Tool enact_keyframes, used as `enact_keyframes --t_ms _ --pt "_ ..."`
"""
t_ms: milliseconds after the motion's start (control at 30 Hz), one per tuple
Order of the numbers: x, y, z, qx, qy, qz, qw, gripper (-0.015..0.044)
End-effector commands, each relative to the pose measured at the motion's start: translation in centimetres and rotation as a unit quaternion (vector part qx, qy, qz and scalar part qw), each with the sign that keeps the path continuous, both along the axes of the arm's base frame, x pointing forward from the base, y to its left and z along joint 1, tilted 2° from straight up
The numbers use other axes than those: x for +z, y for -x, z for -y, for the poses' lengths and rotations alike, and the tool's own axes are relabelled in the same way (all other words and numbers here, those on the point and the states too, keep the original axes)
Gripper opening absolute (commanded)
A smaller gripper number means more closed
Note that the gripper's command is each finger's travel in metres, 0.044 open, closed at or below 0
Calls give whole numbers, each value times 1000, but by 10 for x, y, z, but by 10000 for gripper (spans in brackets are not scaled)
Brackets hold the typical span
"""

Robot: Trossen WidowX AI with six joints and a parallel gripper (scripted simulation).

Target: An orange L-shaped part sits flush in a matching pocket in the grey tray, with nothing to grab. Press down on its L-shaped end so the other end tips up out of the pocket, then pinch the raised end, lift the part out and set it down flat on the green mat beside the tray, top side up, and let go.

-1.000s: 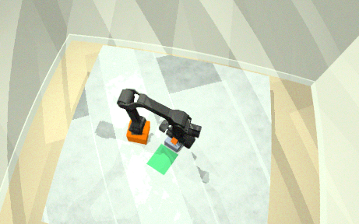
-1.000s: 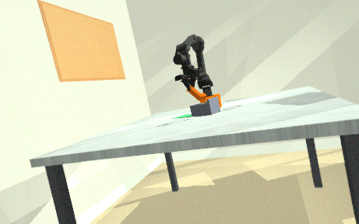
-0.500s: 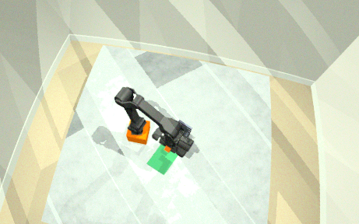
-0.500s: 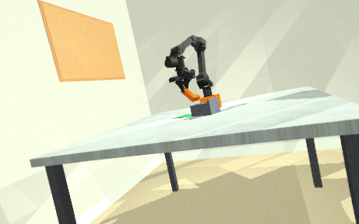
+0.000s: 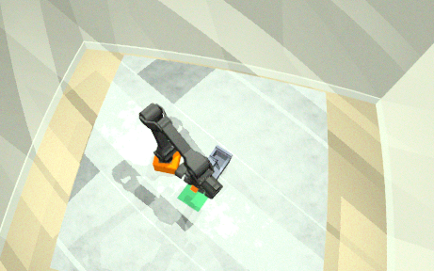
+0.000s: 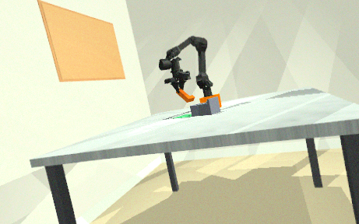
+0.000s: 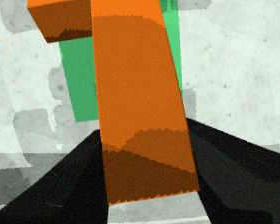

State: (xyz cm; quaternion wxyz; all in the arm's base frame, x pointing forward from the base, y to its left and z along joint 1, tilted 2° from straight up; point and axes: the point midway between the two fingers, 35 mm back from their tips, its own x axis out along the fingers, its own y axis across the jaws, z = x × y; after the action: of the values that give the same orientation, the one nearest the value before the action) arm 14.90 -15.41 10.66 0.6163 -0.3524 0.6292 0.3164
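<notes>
The orange L-shaped part [image 5: 194, 189] [image 6: 186, 96] [image 7: 138, 80] is in the air, tilted, with its L-shaped end lower. My gripper [image 6: 179, 90] [image 7: 141, 133] is shut on its straight end. In the wrist view the part runs up between the two dark fingers, and its short leg points left at the top. The green mat [image 5: 192, 201] [image 6: 180, 116] [image 7: 80, 95] lies below the part, which hides much of it in the wrist view. The grey tray [image 5: 225, 166] [image 6: 200, 110] stands beside the mat, and its pocket is partly hidden by the arm in the top view.
The arm's orange base [image 5: 166, 165] [image 6: 217, 100] stands on the pale table [image 5: 267, 198] [image 6: 135, 134], close to the tray and the mat. The arm reaches over the tray's edge in the top view. Shadows of the arm fall across the table.
</notes>
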Motion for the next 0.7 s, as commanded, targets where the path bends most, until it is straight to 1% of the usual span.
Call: enact_keyframes --t_ms 0,667 --pt "0 8 6 2 -2 0 1000 0" --pt "-26 8 8 2 -2 0 1000 0"
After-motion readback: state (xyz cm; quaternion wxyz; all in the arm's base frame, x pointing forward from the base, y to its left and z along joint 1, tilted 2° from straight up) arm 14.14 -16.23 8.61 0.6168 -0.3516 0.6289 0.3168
